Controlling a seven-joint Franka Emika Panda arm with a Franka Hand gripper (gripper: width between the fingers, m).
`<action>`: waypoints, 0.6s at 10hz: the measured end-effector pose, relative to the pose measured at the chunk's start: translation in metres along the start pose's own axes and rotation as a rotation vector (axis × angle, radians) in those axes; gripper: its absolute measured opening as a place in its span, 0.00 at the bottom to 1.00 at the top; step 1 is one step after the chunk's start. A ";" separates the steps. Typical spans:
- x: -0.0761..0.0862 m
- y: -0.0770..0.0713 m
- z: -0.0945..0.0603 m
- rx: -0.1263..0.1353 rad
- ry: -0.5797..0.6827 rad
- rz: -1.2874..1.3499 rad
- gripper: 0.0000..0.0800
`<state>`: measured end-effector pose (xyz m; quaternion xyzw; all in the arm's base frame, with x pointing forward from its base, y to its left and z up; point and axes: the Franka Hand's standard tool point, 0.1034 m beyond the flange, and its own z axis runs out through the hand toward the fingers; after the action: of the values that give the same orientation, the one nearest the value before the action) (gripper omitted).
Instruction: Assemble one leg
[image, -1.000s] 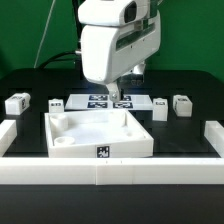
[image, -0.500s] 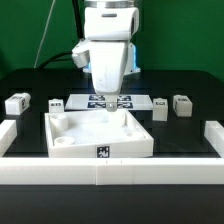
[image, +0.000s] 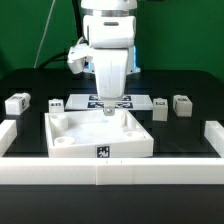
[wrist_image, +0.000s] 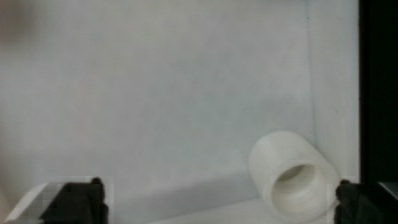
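The claw (image: 108, 108), spread wide and empty, points straight down over the white rimmed plastic tray (image: 70, 150), apart from the small white tagged block-like leg (image: 160, 108), axis unclear.

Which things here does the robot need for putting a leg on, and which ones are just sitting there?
For the job:
gripper, open and empty
small white legs
tray-like piece, probably, with its round socket

Just lying about:
marker board
white wall round the table
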<state>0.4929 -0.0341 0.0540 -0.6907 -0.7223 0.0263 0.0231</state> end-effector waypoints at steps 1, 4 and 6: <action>-0.003 -0.008 0.005 0.001 0.002 -0.075 0.81; -0.012 -0.035 0.024 0.030 0.015 -0.144 0.81; -0.017 -0.046 0.041 0.062 0.028 -0.133 0.81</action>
<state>0.4450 -0.0530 0.0162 -0.6406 -0.7649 0.0373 0.0563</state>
